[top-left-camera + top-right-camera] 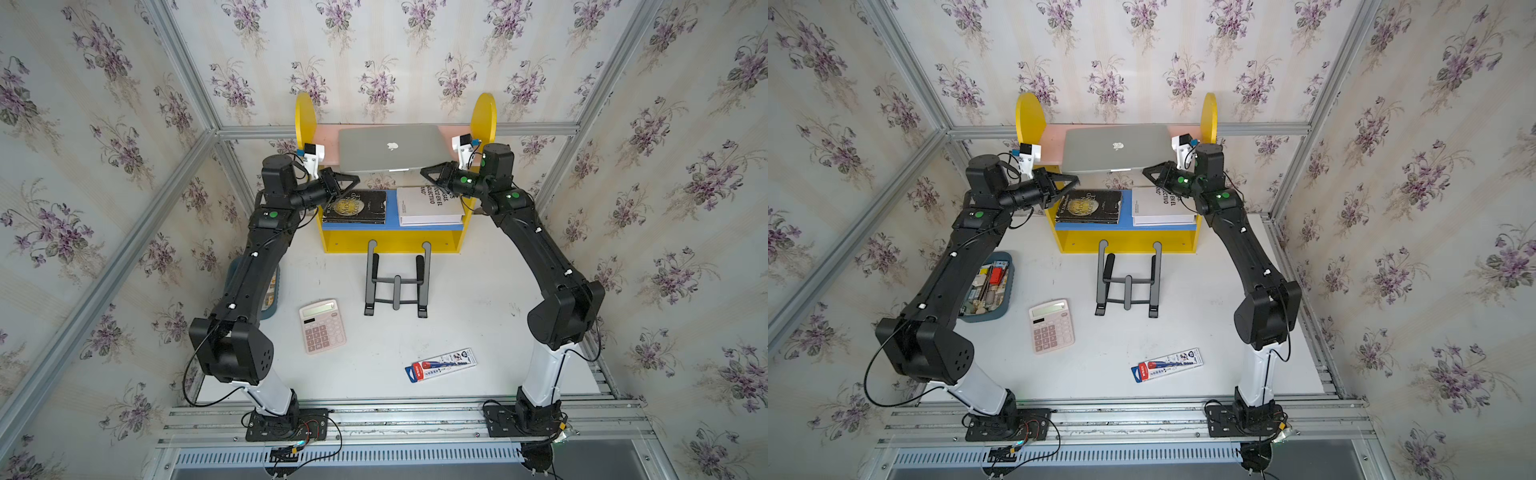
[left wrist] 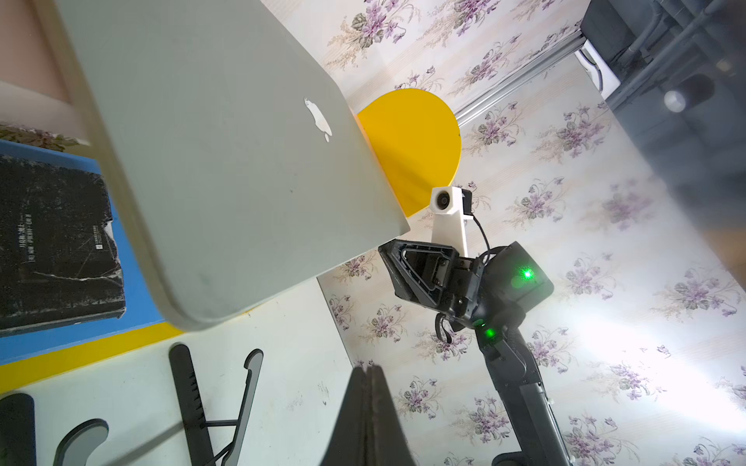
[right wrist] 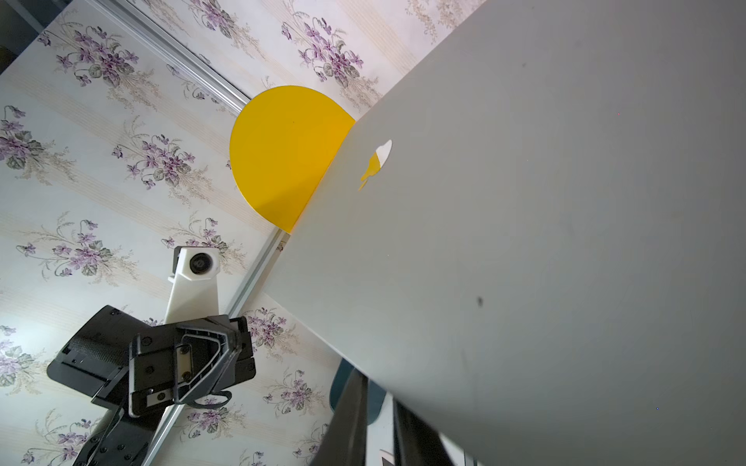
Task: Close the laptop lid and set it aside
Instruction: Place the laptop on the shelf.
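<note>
**Top views.** Slim silver aluminium laptop (image 1: 415,161), with its silver-grey laptop lid (image 1: 365,151) folded flat and logo up. It is laid on the pink top board (image 1: 328,143) of the yellow shelf unit (image 1: 390,246) at far centre, its near edge projecting past the board. The left gripper (image 1: 356,179) is placed just off the near left corner, the right gripper (image 1: 423,171) just off the near right corner. A black folding stand (image 1: 396,286) is set nearer, on the white table (image 1: 478,332).

**Left wrist view.** The left gripper's fingers (image 2: 355,403) are pressed together with nothing between them.

**Right wrist view.** The right gripper's fingers (image 3: 351,407) are drawn together and partly hidden beneath the lid; no pinched object can be made out.
</note>
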